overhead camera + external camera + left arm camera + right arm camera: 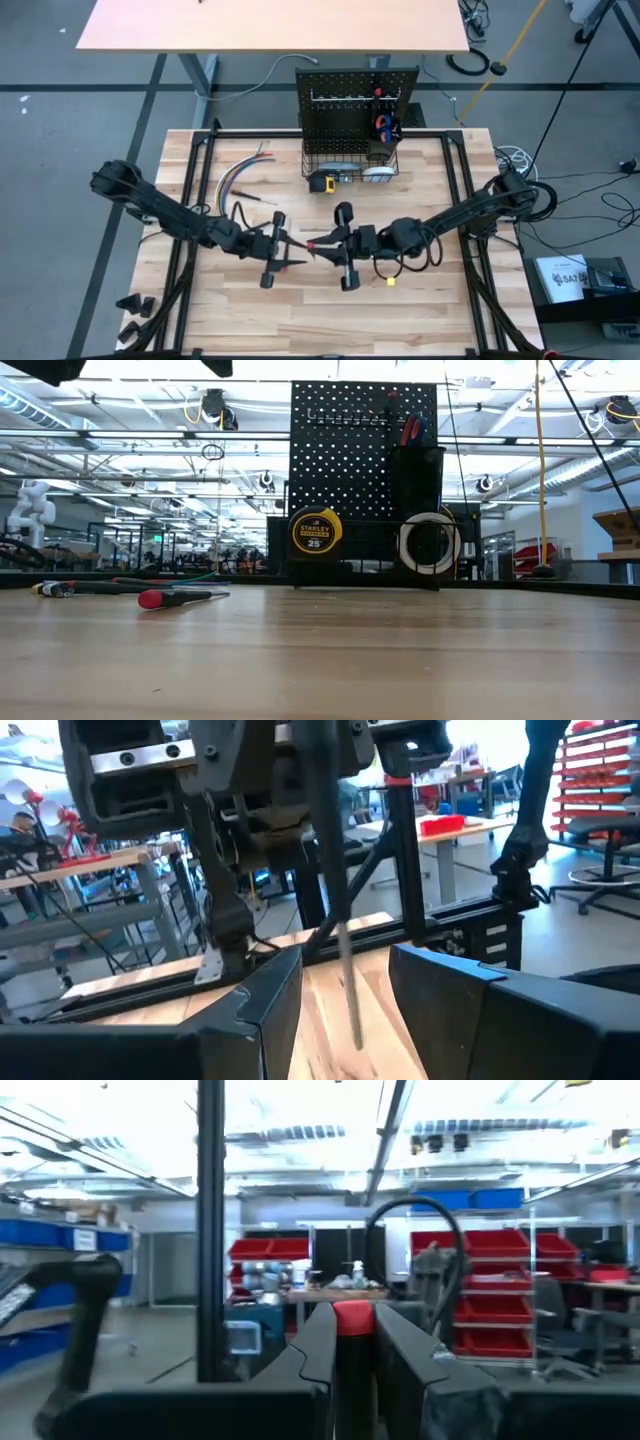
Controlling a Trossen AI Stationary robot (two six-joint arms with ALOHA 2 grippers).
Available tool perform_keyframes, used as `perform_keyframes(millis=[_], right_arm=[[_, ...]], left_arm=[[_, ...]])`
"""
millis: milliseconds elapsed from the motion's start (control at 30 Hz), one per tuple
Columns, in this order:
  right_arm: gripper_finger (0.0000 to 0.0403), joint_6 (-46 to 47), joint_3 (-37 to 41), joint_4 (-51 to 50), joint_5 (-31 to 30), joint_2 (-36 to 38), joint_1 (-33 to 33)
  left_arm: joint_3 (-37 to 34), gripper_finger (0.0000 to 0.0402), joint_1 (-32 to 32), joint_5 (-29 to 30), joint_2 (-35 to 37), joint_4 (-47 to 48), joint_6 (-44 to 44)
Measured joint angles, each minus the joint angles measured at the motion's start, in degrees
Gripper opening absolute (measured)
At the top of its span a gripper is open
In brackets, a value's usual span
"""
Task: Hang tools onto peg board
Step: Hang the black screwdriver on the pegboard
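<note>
Mid-table, 2 grippers meet: right gripper (343,243) fingers clamp 1 screwdriver (322,243); left gripper (283,248) fingers half-open around its shaft. Pegboard (357,100) tools blur.

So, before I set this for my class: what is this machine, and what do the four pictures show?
It is a robot with two dark arms at a wooden table. One picture looks down from above, one looks level across the tabletop, and two come from cameras on the wrists. The right gripper holds a screwdriver by its red handle. The left gripper is open around the shaft. At the back stands a peg board with a tape measure before it. Wires and another screwdriver lie on the table.
</note>
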State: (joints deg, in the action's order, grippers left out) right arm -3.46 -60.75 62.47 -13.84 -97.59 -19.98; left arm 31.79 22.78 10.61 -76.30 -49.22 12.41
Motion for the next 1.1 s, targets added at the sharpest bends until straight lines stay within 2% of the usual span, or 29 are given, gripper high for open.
perform_keyframes(millis=[133, 567, 667, 833, 1100], right_arm=[[0.0033, -0.7, -0.1, 2.0, -1.3, -0.6, 0.5], [0.0033, -0.8, -2.6, 4.3, -1.3, -4.7, 2.2], [0.0033, -0.9, -2.7, 4.3, -1.3, -4.6, 2.3], [0.0033, -2.0, -2.7, 4.2, -1.3, -4.6, 2.3], [0.0037, -2.2, -2.7, 2.9, -1.2, -4.5, 2.3]], left_arm=[[0.0, 0.0160, -0.5, 0.1, -2.1, -3.2, -0.7], [0.5, 0.0152, -2.5, 0.1, -3.6, -2.7, -4.6], [0.5, 0.0122, -2.6, 0.2, -3.6, -1.5, -4.3], [0.5, 0.0021, -2.9, 1.0, -3.6, -0.6, -4.1], [0.5, 0.0007, -2.9, 1.4, -3.6, -0.4, -3.3]])
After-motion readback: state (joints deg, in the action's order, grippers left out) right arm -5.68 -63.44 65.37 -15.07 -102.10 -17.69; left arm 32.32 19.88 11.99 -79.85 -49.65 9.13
